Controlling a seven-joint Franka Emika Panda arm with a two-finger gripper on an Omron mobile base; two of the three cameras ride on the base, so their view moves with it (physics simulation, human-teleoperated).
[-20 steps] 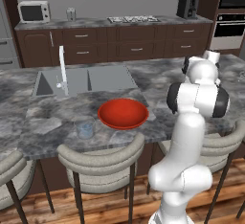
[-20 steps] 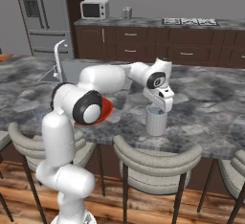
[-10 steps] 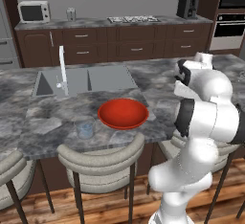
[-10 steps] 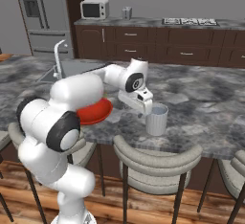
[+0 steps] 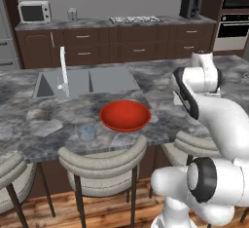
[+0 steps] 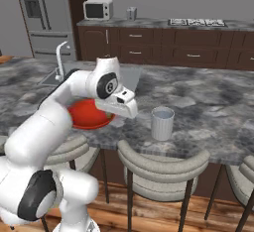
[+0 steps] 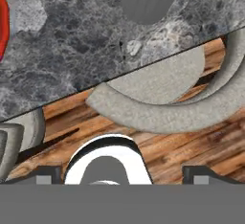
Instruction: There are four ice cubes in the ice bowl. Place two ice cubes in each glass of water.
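Swinging away from the glass (image 6: 162, 123) on its right toward the red bowl (image 6: 89, 114), the robot's hand (image 6: 124, 104) hangs with fingers wide open, holding nothing; the other glass (image 5: 86, 130) sits left of the bowl; a hurried grab could send tiny ice skidding off.

Grey marble counter (image 5: 29, 124) with sink (image 5: 87, 81), faucet (image 5: 63, 71); stools (image 6: 163, 164) below.

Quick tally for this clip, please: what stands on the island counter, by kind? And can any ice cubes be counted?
Red bowl: 1
Glasses of water: 2, one left of the bowl, the other to its right
Faucet: 1
Ice cubes: too small to make out, not counted
Total: 4
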